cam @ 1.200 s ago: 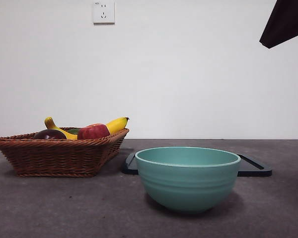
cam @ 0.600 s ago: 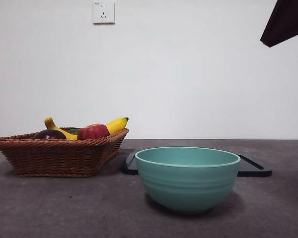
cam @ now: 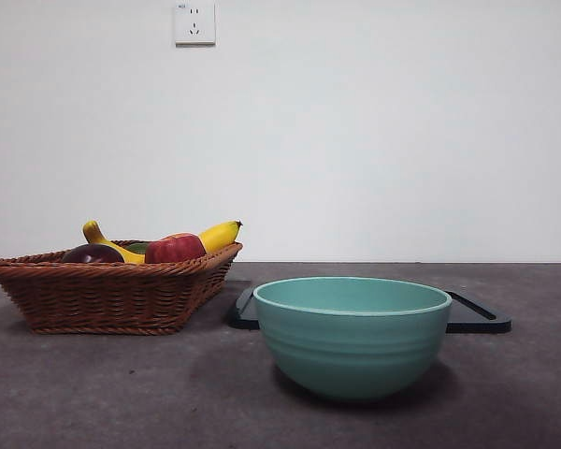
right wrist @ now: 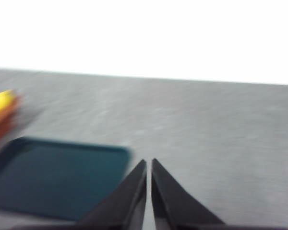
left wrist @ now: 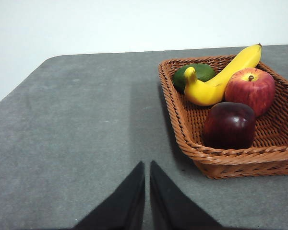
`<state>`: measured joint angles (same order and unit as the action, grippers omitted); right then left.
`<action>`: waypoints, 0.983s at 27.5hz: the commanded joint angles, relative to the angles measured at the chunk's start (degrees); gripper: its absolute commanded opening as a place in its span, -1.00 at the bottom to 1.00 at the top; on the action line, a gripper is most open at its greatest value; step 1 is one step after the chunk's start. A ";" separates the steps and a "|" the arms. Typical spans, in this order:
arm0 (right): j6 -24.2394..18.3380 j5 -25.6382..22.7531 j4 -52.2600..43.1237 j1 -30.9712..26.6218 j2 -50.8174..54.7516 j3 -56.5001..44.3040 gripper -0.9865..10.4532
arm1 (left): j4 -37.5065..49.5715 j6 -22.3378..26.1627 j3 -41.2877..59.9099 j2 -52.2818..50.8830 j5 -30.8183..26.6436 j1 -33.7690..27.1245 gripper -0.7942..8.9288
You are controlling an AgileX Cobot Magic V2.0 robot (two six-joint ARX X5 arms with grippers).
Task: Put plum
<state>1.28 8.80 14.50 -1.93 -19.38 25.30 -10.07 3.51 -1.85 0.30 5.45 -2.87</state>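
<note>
The plum (left wrist: 229, 125) is dark maroon and glossy and lies in the near corner of a wicker basket (left wrist: 221, 160). In the front view only the plum's top (cam: 93, 253) shows over the basket rim (cam: 103, 290) at the left. My left gripper (left wrist: 147, 168) is shut and hangs over bare table beside the basket, apart from the plum. My right gripper (right wrist: 149, 165) is shut over the table next to a dark tray (right wrist: 57, 175); its view is blurred. Neither gripper shows in the front view.
A red apple (left wrist: 250, 89), a yellow banana (left wrist: 221, 79) and a green fruit (left wrist: 194, 74) share the basket. A teal bowl (cam: 352, 335) stands front centre, with a black tray (cam: 477, 316) behind it. The wall is close behind the table.
The dark arm tip at the front view's top right corner has left the picture. The fruit, the basket and the bowl have not moved.
</note>
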 commanded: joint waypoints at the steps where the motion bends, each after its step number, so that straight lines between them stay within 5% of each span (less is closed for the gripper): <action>1: -0.68 -1.49 -6.01 -2.80 4.92 -6.71 -0.81 | -0.50 -0.15 1.18 -0.11 -0.11 -0.11 -0.81; 16: 1.20 -3.52 -12.15 -3.89 18.40 -24.09 -0.81 | -0.50 -0.15 1.18 -0.11 -0.11 -0.11 -0.81; 27: 1.86 -4.83 -4.20 -3.89 19.17 -24.70 -0.81 | -0.55 -0.15 1.18 -0.11 -0.11 -0.11 -0.81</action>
<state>2.46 4.19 9.61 -5.74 -0.40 0.95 -10.07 3.51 -1.85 0.30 5.45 -2.87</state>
